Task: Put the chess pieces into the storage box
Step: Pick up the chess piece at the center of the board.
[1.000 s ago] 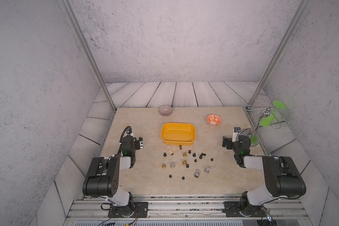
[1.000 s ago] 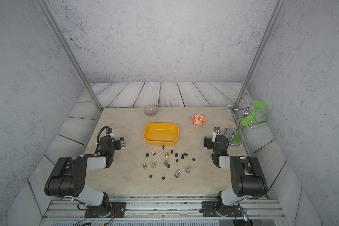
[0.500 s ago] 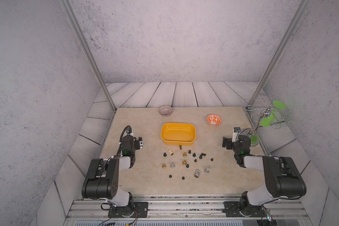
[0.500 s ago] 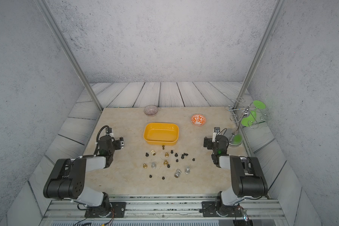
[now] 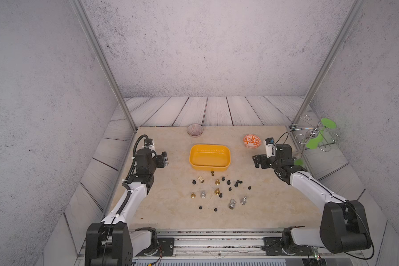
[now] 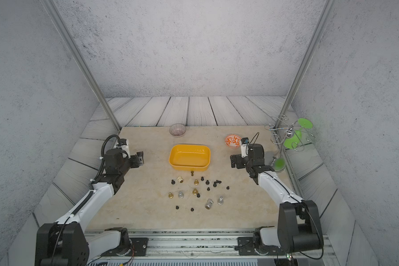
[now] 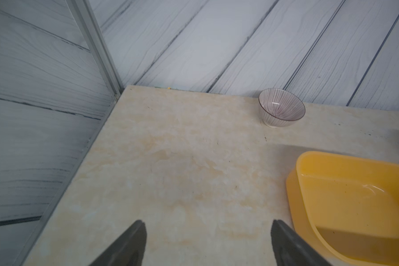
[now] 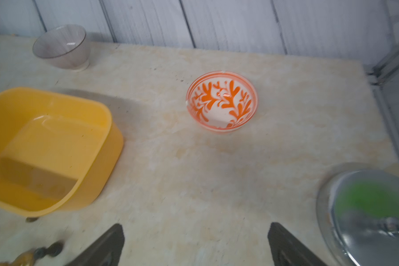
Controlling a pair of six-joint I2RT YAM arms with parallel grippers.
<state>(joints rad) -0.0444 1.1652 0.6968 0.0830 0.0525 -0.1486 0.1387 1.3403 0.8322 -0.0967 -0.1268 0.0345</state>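
Chess pieces [image 5: 217, 191] between storage box [image 5: 209, 169] and the tabletop's near edge look tiny, light, hard and tippy, so pinch mid-body. Left gripper [image 7: 207, 223] and right gripper [image 8: 195, 224] gape wide, both empty.

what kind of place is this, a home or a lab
Probably a robot test booth, not a home: two robot arms mounted on a metal rail, bare grey walls with corner posts closing in the table, and chess pieces laid out by a yellow box.

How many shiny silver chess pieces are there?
3. One silver piece stands beside a gold piece; a tipped silver piece lies nearest the front; an upright silver piece stands right of it. None seems hidden.
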